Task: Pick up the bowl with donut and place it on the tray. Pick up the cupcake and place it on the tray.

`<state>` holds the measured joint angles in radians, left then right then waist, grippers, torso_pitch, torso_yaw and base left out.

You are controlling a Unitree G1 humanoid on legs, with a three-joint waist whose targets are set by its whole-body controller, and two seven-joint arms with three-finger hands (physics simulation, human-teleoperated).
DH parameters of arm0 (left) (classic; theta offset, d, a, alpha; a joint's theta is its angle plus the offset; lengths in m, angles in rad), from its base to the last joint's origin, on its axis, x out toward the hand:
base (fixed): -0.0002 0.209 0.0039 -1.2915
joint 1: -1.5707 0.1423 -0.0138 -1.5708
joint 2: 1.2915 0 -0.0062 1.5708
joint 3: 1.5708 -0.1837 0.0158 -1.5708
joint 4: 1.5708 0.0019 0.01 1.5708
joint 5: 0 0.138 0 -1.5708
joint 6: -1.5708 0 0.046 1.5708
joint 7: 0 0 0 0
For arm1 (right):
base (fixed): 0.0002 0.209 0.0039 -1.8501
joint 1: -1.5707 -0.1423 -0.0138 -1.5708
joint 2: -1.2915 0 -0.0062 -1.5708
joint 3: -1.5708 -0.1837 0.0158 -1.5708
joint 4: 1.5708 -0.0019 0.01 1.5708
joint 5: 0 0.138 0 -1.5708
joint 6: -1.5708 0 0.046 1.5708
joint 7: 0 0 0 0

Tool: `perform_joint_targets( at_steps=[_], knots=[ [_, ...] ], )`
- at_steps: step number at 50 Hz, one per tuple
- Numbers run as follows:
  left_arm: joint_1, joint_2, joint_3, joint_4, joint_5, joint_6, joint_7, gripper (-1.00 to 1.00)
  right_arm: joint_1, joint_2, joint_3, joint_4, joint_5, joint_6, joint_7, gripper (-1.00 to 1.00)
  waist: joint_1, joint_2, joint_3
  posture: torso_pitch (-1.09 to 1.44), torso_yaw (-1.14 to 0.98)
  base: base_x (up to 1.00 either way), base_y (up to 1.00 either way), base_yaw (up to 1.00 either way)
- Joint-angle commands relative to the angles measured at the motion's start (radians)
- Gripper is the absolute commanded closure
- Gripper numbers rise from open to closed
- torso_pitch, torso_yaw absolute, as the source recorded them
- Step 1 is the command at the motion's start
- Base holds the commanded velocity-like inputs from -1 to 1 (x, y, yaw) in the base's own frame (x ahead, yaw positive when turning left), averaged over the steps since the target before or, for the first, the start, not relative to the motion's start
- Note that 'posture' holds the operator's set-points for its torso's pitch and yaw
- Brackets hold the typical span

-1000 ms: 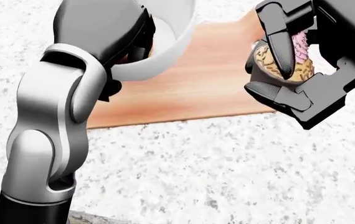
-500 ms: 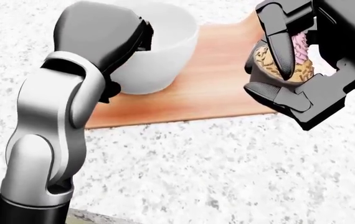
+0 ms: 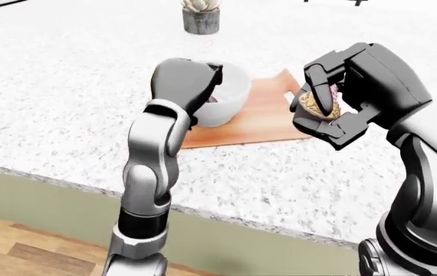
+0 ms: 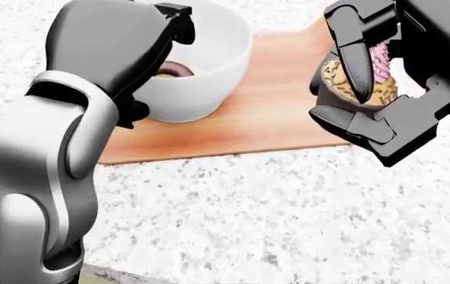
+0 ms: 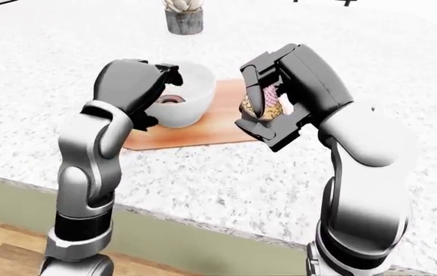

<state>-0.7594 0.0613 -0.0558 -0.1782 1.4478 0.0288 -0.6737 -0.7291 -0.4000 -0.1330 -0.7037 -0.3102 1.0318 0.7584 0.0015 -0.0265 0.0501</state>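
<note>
The white bowl (image 4: 205,71) stands upright on the left part of the wooden tray (image 4: 264,115), and the brown donut (image 4: 174,69) shows inside it. My left hand (image 5: 163,79) is at the bowl's left rim, its dark fingers (image 4: 174,10) loose over the edge, open. My right hand (image 4: 349,89) hovers above the tray's right end. Its black fingers are shut on the cupcake (image 4: 381,83), which has a tan base and pink frosting. The hand hides part of the cupcake.
The tray lies on a speckled granite counter (image 3: 81,103). A small potted succulent (image 3: 201,16) stands at the top of the left-eye view. The counter's near edge (image 3: 226,215) runs across the lower part, with wooden floor (image 3: 19,253) below it.
The bowl went from tilted in my left hand to standing upright on the tray. My left hand has since drawn back to the left, uncovering the donut. The right hand has stayed still.
</note>
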Motion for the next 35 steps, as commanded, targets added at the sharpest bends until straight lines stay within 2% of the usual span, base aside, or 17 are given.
perform_joint_targets(
  at_steps=[1, 7, 11, 15, 21, 29, 31, 35],
  knots=[
    [-0.045, 0.005, 0.013, -0.053, -0.008, 0.008, -0.014, -0.28, -0.037, -0.021, -0.02, -0.019, -0.008, -0.013, -0.01, 1.0, 0.002, 0.002, -0.023, 0.0, 0.0, 0.0, 0.0, 0.0],
    [-0.072, 0.012, 0.033, -0.163, -0.041, 0.061, -0.082, -0.28, -0.066, -0.022, -0.01, 0.028, -0.022, -0.023, -0.017, 1.0, 0.001, 0.005, -0.018, 0.0, 0.0, 0.0, 0.0, 0.0],
    [-0.066, 0.003, 0.042, -0.28, -0.063, 0.126, -0.133, -0.35, -0.134, -0.011, -0.007, 0.177, -0.025, -0.073, -0.06, 1.0, -0.002, 0.008, -0.014, 0.0, 0.0, 0.0, 0.0, 0.0],
    [-0.038, 0.014, 0.041, -0.31, -0.077, 0.14, -0.12, -0.33, -0.223, -0.033, 0.003, 0.261, -0.036, -0.064, -0.063, 1.0, -0.003, 0.009, -0.013, 0.0, 0.0, 0.0, 0.0, 0.0],
    [-0.03, 0.027, 0.053, -0.361, -0.098, 0.171, -0.134, -0.39, -0.362, -0.058, 0.046, 0.325, -0.089, -0.015, -0.01, 1.0, 0.0, 0.016, -0.011, 0.0, 0.0, 0.0, 0.0, 0.0],
    [-0.023, 0.054, 0.079, -0.4, -0.134, 0.22, -0.134, -0.63, -0.44, -0.021, 0.066, 0.457, -0.161, -0.072, 0.027, 1.0, 0.001, 0.019, -0.014, 0.0, 0.0, 0.0, 0.0, 0.0],
    [-0.031, 0.059, 0.09, -0.413, -0.144, 0.248, -0.135, -1.0, -0.436, 0.002, 0.066, 0.481, -0.172, -0.096, 0.017, 1.0, 0.002, 0.02, -0.016, 0.0, 0.0, 0.0, 0.0, 0.0],
    [-0.011, 0.059, 0.09, -0.45, -0.163, 0.296, -0.128, -1.0, -0.405, 0.038, 0.061, 0.493, -0.184, -0.12, -0.007, 1.0, 0.002, 0.022, -0.019, 0.0, 0.0, 0.0, 0.0, 0.0]
  ],
)
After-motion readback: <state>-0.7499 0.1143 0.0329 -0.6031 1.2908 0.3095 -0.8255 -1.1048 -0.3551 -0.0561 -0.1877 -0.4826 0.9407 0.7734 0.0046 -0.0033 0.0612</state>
